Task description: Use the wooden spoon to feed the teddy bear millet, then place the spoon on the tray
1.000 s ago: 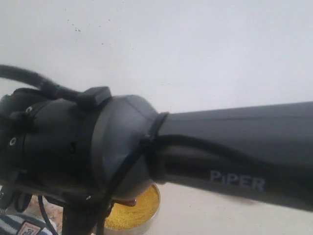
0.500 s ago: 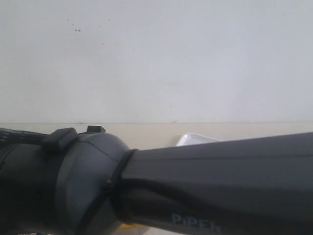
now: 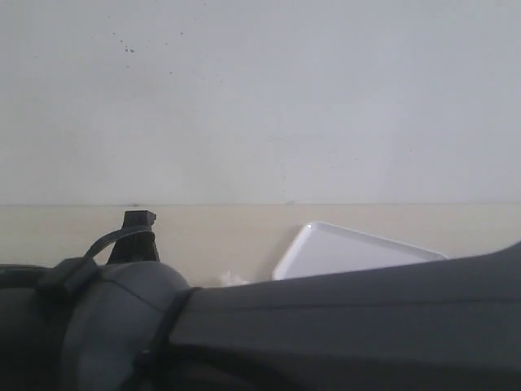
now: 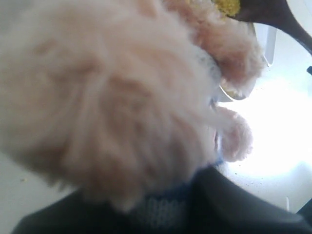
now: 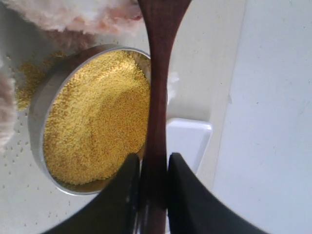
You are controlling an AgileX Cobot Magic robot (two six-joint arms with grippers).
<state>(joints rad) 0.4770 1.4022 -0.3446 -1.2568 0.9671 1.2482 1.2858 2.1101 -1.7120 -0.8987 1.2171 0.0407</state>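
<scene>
R jaws are shut tight on the thin handle of the wooden spoon (image 5: 156,97), w/ one dark finger (image 5: 122,195) on each side. The spoon reaches out over the edge of the metal bowl (image 5: 39,112), and its wide end is up by the teddy bear (image 4: 107,97). In the L wrist view that wide end has a bit of yellow grain on it, right at the bear's fluffy face.

The bowl is full of millet (image 5: 97,131). The bear's fur is just beside the bowl. Some grains lie on the surface (image 5: 19,195) near the bowl, by the fur.

The tray (image 3: 350,252) is white w/ a low rim. One corner of it shows just beside the bowl, past the spoon handle.

L jaws: there are only dark blurry shapes, w/ a bit of blue & white shirt (image 4: 161,207) between them. Can't tell if they are open or closed.

In the exterior view a big dark arm (image 3: 326,326) hides the bowl, bear & spoon.
</scene>
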